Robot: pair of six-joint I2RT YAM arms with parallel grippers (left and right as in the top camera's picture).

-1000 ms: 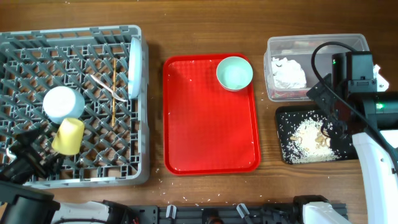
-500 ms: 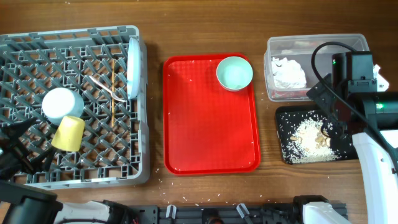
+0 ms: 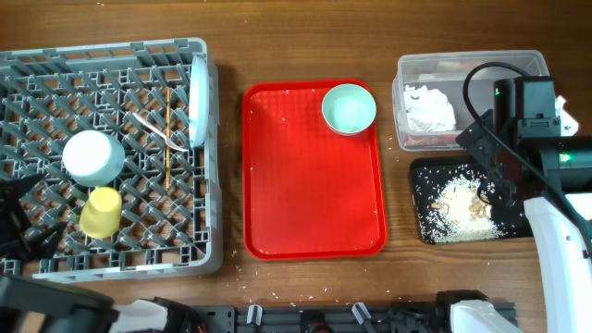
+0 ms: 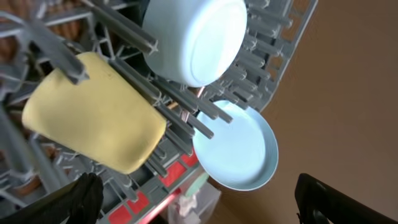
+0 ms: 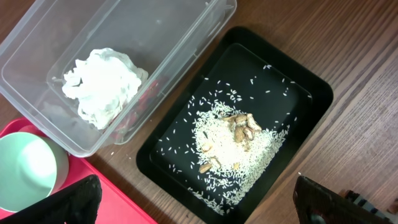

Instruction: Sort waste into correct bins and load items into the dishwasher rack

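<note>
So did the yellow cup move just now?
Yes. The yellow cup has shifted slightly toward the near edge of the dishwasher rack, away from the blue bowl beside it.

Two pale blue bowls, one plate, one yellow cup, one dishwasher rack, one red tray, one clear tub, one black tray.

The red tray is bare across its middle and near edge, open from above; a small bowl blocks its far right corner. In the rack, pegs, a second bowl and a cup crowd the near left, and a plate stands along the right wall. Bare desk runs either side of the red tray
</note>
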